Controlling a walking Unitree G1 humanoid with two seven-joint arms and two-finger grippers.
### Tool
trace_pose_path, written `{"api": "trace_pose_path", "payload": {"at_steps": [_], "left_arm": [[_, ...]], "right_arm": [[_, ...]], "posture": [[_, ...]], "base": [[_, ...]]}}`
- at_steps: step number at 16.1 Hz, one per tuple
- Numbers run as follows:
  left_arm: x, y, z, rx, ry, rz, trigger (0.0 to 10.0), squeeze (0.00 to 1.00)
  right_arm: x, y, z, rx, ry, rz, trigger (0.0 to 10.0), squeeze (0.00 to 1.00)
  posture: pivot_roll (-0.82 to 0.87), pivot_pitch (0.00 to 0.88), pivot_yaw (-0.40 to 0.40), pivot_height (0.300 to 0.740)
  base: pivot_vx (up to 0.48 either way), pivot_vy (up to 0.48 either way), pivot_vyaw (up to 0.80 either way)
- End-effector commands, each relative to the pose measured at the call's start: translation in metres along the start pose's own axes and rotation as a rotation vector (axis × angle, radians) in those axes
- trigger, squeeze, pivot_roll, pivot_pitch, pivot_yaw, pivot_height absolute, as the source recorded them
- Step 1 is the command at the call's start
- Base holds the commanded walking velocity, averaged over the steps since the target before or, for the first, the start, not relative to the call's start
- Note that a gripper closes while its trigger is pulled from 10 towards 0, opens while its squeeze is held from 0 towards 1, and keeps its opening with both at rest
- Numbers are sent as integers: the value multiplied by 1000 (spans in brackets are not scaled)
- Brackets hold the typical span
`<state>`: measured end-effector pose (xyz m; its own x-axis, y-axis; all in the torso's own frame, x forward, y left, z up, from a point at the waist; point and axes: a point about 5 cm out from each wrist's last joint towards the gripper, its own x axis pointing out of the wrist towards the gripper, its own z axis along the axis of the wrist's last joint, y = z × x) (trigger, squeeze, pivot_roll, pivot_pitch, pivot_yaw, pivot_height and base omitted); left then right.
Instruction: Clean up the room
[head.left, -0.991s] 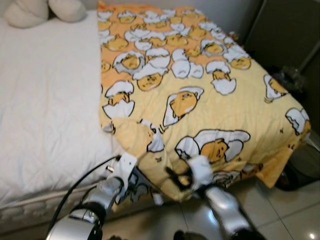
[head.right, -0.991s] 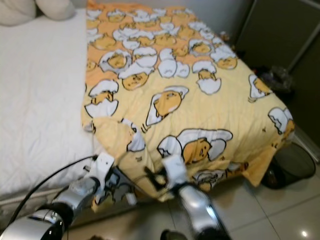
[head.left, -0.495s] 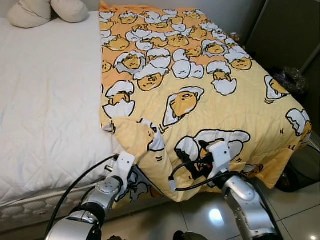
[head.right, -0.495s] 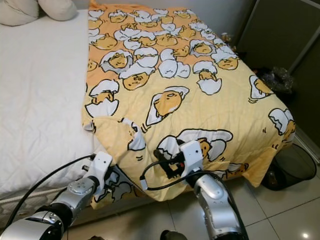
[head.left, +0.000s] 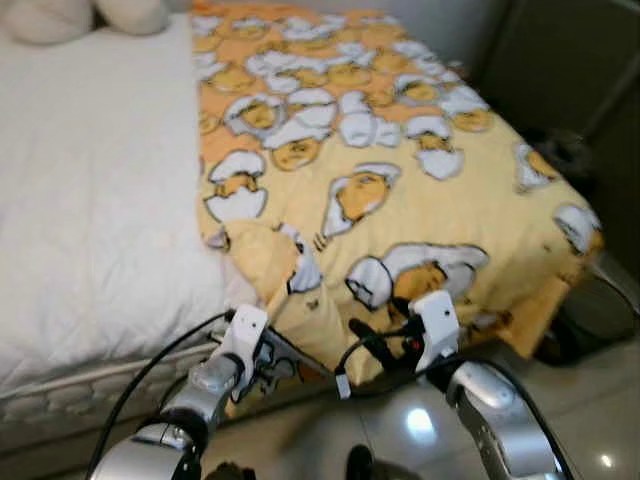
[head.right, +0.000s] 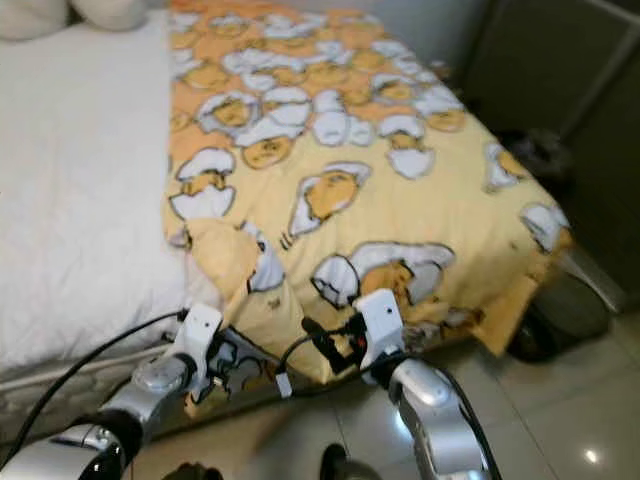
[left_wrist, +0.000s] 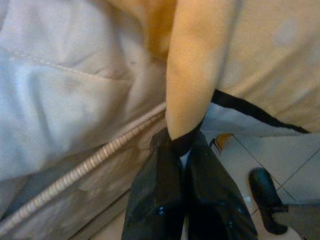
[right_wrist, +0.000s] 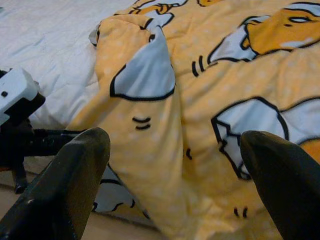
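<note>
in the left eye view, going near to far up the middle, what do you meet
right hand → folded-over corner of the yellow blanket → rest of the yellow blanket → pale pillows at the far left corner

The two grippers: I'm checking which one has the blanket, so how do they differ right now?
The left gripper is shut, pinching a fold of the yellow blanket at its hanging edge beside the white mattress; the right gripper is spread wide open and holds nothing. The left gripper touches the fabric, while the right gripper's fingers sit apart from it, facing the blanket's folded corner. Both are at the foot of the bed.
</note>
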<state>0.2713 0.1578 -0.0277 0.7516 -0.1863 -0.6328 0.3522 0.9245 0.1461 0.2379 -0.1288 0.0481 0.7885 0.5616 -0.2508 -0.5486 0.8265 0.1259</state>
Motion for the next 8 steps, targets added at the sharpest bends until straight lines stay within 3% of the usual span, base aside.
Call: {"api": "trace_pose_path", "payload": {"at_steps": [1,3,4,6,8], "left_arm": [[0,-2,0,-2,-4,-7,10000,0],[1,-7,-1,64,13,-25,10000,0],[1,-15,-6,138,54,-69,10000,0],[1,-22,-11,195,82,-116,10000,0],[0,-29,-17,196,105,-157,10000,0]], "right_arm": [[-3,-2,7,-5,-3,11,10000,0],[-6,4,0,19,67,88,10000,0],[-10,4,-3,6,89,90,10000,0],[-12,-1,-3,11,89,74,10000,0],[-13,-3,-2,13,90,65,10000,0]], "posture": [[-91,29,-42,740],[-91,32,-42,740],[-91,34,-41,740],[-98,36,-41,740],[-101,37,-42,740]], "base": [[0,0,0],[0,0,0],[0,0,0],[0,0,0],[0,0,0]]}}
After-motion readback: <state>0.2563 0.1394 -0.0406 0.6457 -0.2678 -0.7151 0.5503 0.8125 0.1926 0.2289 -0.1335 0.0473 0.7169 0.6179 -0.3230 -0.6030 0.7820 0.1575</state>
